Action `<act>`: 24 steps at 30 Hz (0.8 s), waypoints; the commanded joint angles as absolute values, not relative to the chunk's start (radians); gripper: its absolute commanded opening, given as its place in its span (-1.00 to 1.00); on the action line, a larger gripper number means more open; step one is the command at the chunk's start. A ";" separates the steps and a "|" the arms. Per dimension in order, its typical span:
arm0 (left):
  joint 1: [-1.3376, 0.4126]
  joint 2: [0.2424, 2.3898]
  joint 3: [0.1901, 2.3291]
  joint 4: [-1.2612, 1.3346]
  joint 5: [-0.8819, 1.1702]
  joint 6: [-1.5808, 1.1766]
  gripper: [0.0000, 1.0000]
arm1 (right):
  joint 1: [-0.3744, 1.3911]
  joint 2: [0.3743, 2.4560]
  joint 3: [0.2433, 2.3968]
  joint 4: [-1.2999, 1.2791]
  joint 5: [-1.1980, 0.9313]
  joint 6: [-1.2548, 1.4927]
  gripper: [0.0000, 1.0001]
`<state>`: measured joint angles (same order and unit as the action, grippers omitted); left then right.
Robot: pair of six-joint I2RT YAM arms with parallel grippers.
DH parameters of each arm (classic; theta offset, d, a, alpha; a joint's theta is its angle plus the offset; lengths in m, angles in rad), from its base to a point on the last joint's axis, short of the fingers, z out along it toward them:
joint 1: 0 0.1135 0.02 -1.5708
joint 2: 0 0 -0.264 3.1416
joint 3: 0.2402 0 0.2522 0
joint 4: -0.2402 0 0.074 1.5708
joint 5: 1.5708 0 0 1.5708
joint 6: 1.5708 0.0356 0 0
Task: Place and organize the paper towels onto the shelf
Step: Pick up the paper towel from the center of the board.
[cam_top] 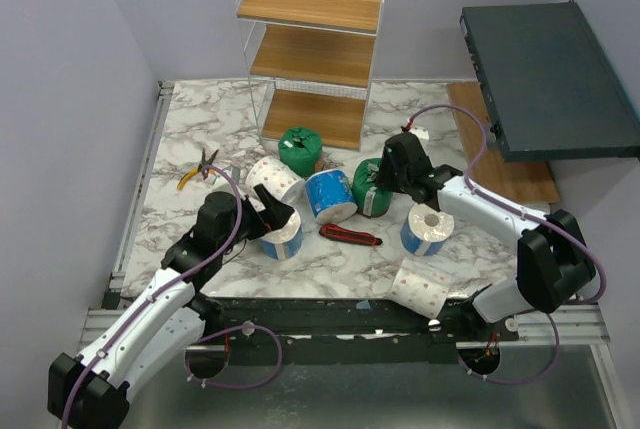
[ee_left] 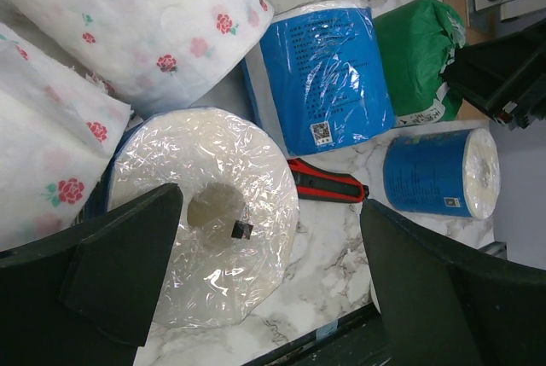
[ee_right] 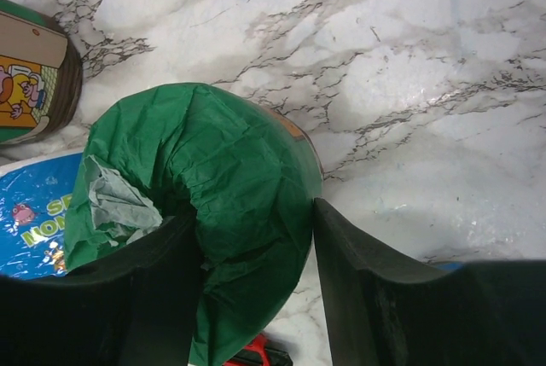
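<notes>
Shelf first, biggest thing out there: well ahead of both sets of fingers, three wooden tiers, no roll on any of them yet. Table next, with open marble between the right fingertips and the bottom tier, apart from a second green roll standing to one side of that lane. Dark slab jutting out, off to the right of the right fingers, and by the look of it an easy thing to clip with the arm on a lift toward the upper tiers.

Green roll standing right between the fingers of the right gripper, wrap against both pads. Squeezed or merely flanked, cannot tell. Loose, crinkled wrap there, so likely to slip or twist out if caught by the plastic alone.

Left gripper spread wide above an upright blue roll, holding nothing. Tight quarters here. Flowered rolls crowding the outside of one finger, liable to be shoved on the way down. Knife lying between the blue roll and the other finger, apt to be pinned or dragged along.
</notes>
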<state>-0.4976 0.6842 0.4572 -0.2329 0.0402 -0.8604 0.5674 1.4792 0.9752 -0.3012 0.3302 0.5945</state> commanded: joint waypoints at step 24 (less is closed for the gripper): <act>-0.499 0.676 0.530 -0.283 0.042 -0.850 0.94 | 0.563 1.289 1.184 -0.485 0.274 0.542 -0.25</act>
<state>-0.4980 0.6769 0.4644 -0.2497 0.0406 -0.8604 0.5674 1.3437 1.0958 -0.4458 0.3099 0.5591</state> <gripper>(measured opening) 0.969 0.386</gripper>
